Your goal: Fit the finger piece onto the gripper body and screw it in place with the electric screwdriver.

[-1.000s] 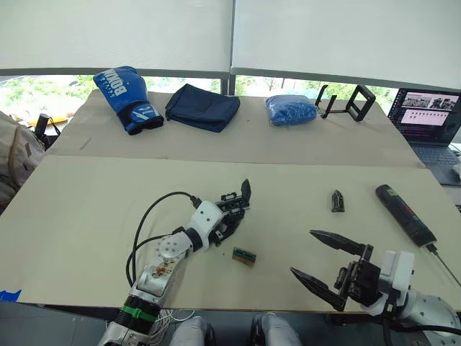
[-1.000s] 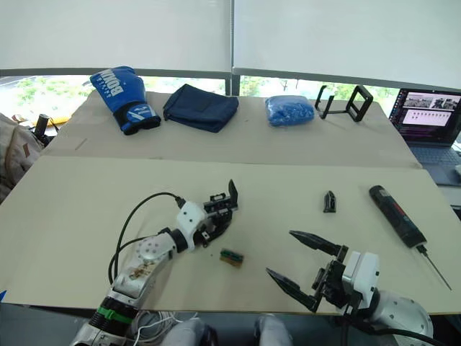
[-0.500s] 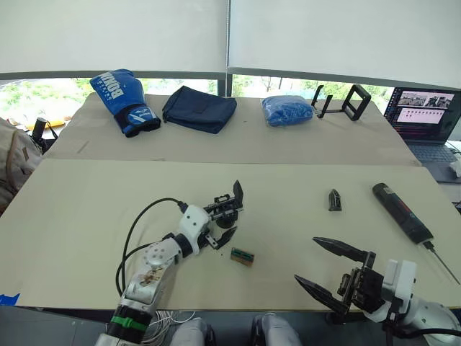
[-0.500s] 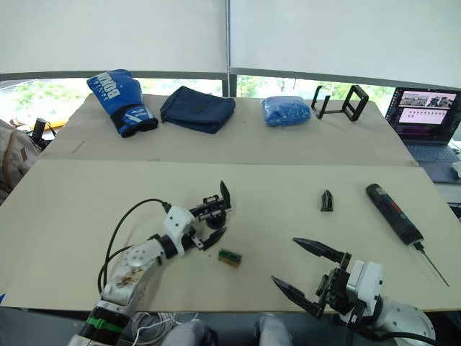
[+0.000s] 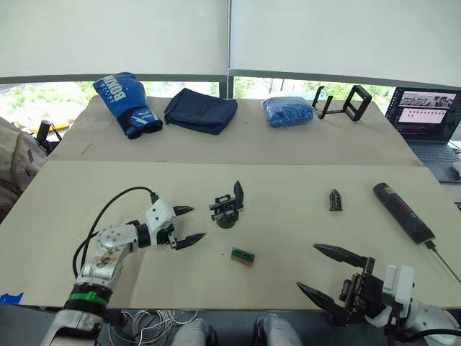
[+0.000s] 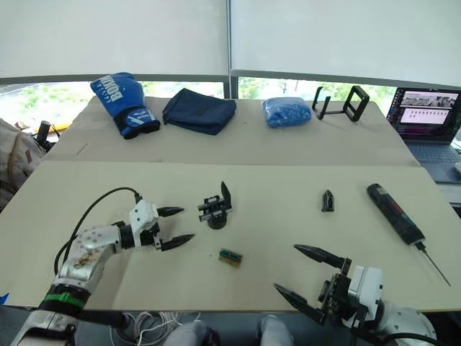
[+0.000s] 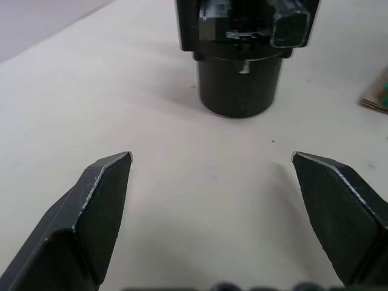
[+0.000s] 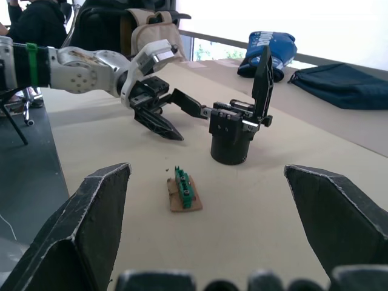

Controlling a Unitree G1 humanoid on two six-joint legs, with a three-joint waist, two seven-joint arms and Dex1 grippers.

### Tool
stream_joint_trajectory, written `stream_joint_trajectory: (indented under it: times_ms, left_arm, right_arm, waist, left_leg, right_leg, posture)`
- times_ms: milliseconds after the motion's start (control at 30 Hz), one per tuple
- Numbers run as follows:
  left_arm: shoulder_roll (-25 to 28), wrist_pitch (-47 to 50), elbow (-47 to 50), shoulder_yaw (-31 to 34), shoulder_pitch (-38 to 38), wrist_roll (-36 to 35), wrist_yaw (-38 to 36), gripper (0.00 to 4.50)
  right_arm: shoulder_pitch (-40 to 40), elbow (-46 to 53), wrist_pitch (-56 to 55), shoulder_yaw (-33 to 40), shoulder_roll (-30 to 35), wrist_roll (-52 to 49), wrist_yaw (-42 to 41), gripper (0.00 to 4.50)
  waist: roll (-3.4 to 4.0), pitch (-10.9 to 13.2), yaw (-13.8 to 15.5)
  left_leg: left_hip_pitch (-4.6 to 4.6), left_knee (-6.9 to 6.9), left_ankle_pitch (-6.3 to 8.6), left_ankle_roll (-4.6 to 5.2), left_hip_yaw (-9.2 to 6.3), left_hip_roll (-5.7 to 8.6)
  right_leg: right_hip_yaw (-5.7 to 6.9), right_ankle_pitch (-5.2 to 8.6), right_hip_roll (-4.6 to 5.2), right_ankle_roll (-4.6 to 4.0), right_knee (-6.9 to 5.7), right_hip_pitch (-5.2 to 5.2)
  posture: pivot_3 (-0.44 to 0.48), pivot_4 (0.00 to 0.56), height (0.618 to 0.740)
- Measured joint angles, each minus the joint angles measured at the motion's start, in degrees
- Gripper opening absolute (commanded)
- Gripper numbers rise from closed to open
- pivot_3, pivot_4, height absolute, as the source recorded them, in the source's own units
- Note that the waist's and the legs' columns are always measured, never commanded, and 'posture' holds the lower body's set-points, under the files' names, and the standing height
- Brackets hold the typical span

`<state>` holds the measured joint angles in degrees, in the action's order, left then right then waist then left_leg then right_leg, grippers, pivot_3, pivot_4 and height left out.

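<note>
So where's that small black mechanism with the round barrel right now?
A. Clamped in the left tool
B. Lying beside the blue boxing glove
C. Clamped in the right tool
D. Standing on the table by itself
D: the gripper body stands on its barrel on the table, apart from the open left tool.

The gripper body (image 7: 242, 54) is cut off by the left wrist view's edge; the laptop (image 5: 425, 119) runs past the frame, its screen content too small to read
</note>
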<state>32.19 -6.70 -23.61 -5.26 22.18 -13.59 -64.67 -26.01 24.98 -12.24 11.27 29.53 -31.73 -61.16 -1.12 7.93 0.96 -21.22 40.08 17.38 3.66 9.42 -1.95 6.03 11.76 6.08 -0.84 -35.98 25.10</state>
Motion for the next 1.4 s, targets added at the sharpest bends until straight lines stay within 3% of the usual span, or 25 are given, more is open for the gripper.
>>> stream_joint_trajectory:
  times_ms: [200,700,933,1033,1133,1267,1400]
  left_arm:
    - [-3.2,-5.2,-12.3,-0.9,10.4,1.2,-5.9,4.45]
    - [-11.7,-9.1,-24.2,-1.7,16.8,2.9,-11.7,4.45]
    - [-12.0,-9.3,-24.8,-1.7,16.8,3.3,-12.4,4.45]
    - [-12.2,-9.6,-25.7,-1.6,16.8,4.4,-11.1,3.61]
    - [-12.6,-9.6,-25.5,-1.3,16.6,4.4,-10.7,2.30]
    - [-12.7,-8.2,-21.8,-0.3,14.1,3.8,-10.1,2.28]
    - [-13.7,-3.3,-11.1,0.7,7.6,1.6,-7.1,2.28]
  right_arm:
    - [-1.3,-0.5,-0.6,0.2,0.0,0.0,-0.1,4.50]
    - [-2.6,-0.4,-1.8,1.5,0.3,0.1,0.5,4.50]
    - [-3.3,1.7,-1.6,1.9,1.2,0.0,1.3,4.50]
    - [-2.8,1.9,-1.3,1.8,1.5,0.0,1.7,4.50]
    - [-2.4,1.9,-1.1,1.9,1.6,0.0,1.8,4.50]
    - [-1.8,1.9,-0.6,1.9,1.8,-0.8,1.8,4.50]
    - [-0.7,2.0,0.5,2.3,1.9,-2.5,2.7,4.50]
  waist:
    - [-0.02,0.0,0.1]
    - [-0.08,0.0,-0.1]
    - [-0.09,0.0,-0.3]
    - [-0.09,0.0,-0.3]
    - [-0.09,0.0,-0.2]
    - [-0.09,0.0,-0.3]
    - [-0.09,0.0,-0.3]
  left_leg:
    - [-0.08,0.22,0.10,0.17,0.02,0.05]
    - [-0.19,0.34,0.17,0.31,-0.05,0.07]
    - [-0.18,0.34,0.16,0.29,-0.06,0.06]
    - [-0.18,0.34,0.18,0.32,-0.07,0.06]
    - [-0.18,0.34,0.18,0.33,-0.07,0.07]
    - [-0.18,0.34,0.18,0.34,-0.07,0.06]
    - [-0.20,0.34,0.18,0.34,-0.07,0.06]
  right_leg:
    - [0.02,0.02,0.01,0.13,0.01,-0.07]
    - [-0.03,0.02,0.03,0.23,0.00,-0.05]
    - [-0.03,0.02,0.01,0.23,-0.01,-0.05]
    - [-0.04,0.01,0.02,0.25,0.00,-0.05]
    - [-0.04,0.02,0.03,0.25,0.00,-0.05]
    - [-0.05,0.02,0.05,0.24,0.00,-0.04]
    - [-0.21,0.01,0.20,0.24,0.00,-0.03]
  posture:
    - [0.000,0.150,0.740]
    - [0.000,0.150,0.740]
    - [0.000,0.150,0.740]
    - [0.000,0.150,0.740]
    - [0.000,0.150,0.740]
    - [0.000,0.150,0.740]
    - [0.000,0.150,0.740]
